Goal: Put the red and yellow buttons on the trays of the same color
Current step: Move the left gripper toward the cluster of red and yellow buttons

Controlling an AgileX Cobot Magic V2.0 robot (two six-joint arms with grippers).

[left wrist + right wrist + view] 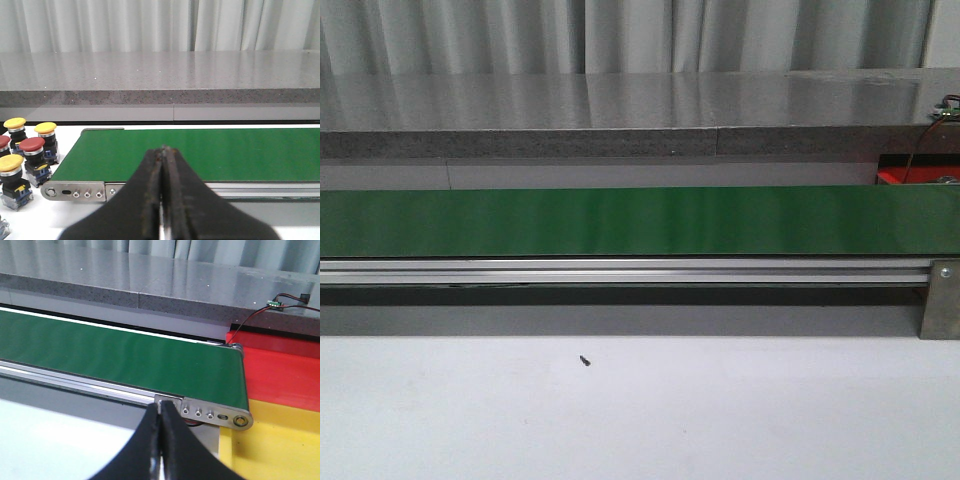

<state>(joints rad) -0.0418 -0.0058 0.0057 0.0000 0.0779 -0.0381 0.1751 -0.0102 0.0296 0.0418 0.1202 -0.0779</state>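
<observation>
Across the front view runs a long green conveyor belt [620, 221] on an aluminium rail [620, 271]. At the belt's 9 o'clock end stand 3 yellow-capped push buttons [14, 123] and 2 red-capped push buttons [31, 145]; at 3 o'clock lie the flat red plastic tray [280, 370] and flat yellow plastic tray [280, 440]. Left gripper [163, 150] and right gripper [161, 407] both have fingers pressed together, empty.

Front view faces belt [640, 220] square-on; wrist views share its opposite ends.

Buttons [27, 150] beside belt [200, 152] end
</observation>
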